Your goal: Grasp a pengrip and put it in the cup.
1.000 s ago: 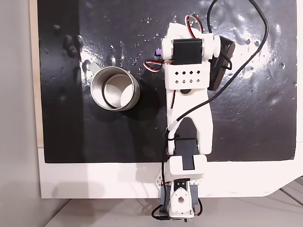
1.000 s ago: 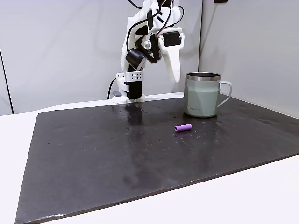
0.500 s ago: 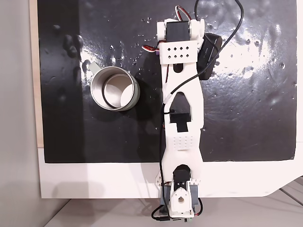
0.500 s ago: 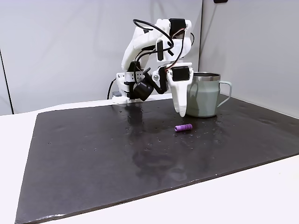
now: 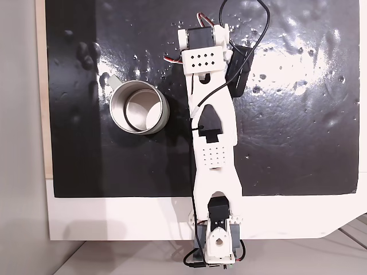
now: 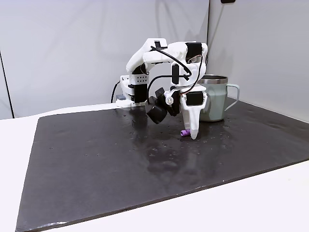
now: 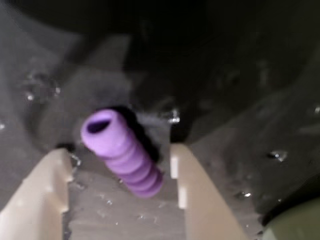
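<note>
The pengrip (image 7: 122, 152) is a small purple ribbed tube lying on the black mat. In the wrist view it lies slanted between my two pale fingers (image 7: 47, 192). My gripper (image 7: 117, 152) is open, one finger on each side of the tube, the right finger closer to it. In the side fixed view my gripper (image 6: 192, 135) points straight down with its tip at the mat, and the pengrip (image 6: 184, 132) peeks out at its left. The cup (image 5: 137, 107) stands upright to the left of my arm (image 5: 209, 114) in the overhead fixed view, and the cup (image 6: 216, 96) sits just behind the gripper in the side view.
The black mat (image 6: 96, 159) covers most of the white table (image 5: 114, 220). A black camera block (image 5: 238, 63) hangs off the wrist. The arm's base (image 5: 218, 243) sits at the table's near edge. A grey wall (image 6: 72, 48) stands behind.
The arm stretched out and came down over the last second. The gripper dropped from above the cup's height to the mat and now straddles the pengrip.
</note>
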Motion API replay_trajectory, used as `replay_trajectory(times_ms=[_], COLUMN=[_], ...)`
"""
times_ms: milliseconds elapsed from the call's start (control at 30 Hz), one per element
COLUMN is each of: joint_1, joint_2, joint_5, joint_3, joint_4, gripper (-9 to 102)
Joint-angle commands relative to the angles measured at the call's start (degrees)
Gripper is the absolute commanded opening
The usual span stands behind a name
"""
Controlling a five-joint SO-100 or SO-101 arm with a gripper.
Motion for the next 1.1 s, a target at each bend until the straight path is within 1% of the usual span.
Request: replay_trajectory(times_ms=[0,133,333,433,767,900,1067], joint_1=[-0.3,-0.1,0.0,0.4,1.3,0.9,-1.1], joint_2=[-0.4,-1.4,1.6,9.8,47.2,56.4,60.9], joint_5=[0.8,1.0,1.4,1.4,-0.4,-1.3,-2.8], joint_3=[-3.8,-4.3,-2.5,2.2,18.2,22.1,25.4], joint_4=[1.1,1.1,1.4,1.5,1.4,1.1,1.0], gripper=[14,1,0,0,0,0,0])
